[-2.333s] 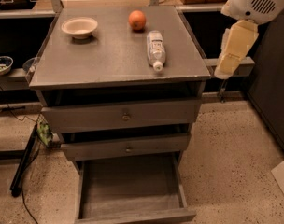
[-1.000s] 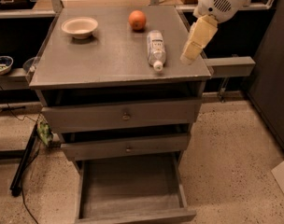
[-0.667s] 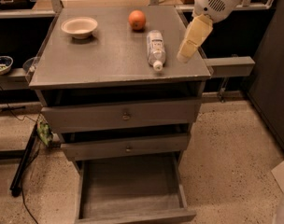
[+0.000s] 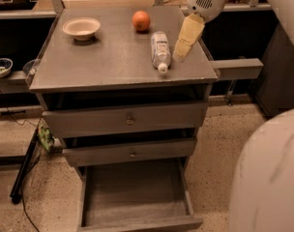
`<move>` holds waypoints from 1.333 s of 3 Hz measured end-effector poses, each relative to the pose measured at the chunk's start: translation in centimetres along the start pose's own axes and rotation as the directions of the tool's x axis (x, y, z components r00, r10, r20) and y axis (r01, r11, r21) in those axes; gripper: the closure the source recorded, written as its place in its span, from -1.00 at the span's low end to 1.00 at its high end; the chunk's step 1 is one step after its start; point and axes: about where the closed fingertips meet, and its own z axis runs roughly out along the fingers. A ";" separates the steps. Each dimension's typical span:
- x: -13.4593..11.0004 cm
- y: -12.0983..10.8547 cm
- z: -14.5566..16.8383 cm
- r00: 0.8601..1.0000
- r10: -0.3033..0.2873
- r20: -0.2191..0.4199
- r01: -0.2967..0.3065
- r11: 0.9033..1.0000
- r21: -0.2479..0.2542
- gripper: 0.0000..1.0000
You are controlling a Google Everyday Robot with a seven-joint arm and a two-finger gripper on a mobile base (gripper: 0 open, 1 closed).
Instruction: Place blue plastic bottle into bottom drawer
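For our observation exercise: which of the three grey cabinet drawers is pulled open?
The bottom grey drawer, pulled out, interior showing; the two knobbed drawers above are shut. The gripper hovers beside the blue plastic bottle.

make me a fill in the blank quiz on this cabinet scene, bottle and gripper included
1. The small clear bluish plastic bottle lies on the grey cabinet top, its white cap pointing toward the ____ edge.
2. In the picture, the cream-coloured gripper hovers just ____ of the bottle.
3. The deep grey drawer pulled fully out is the ____ of three.
Missing words: front; right; bottom.
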 end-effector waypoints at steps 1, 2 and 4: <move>-1.1 -1.5 0.9 0.998 0.049 -0.041 -0.047 0.998 0.047 -1.00; -1.6 -2.0 1.2 0.999 0.047 -0.023 -0.045 0.997 0.061 -1.00; -5.8 -2.8 2.6 0.992 0.013 -0.125 0.008 0.987 0.162 -1.00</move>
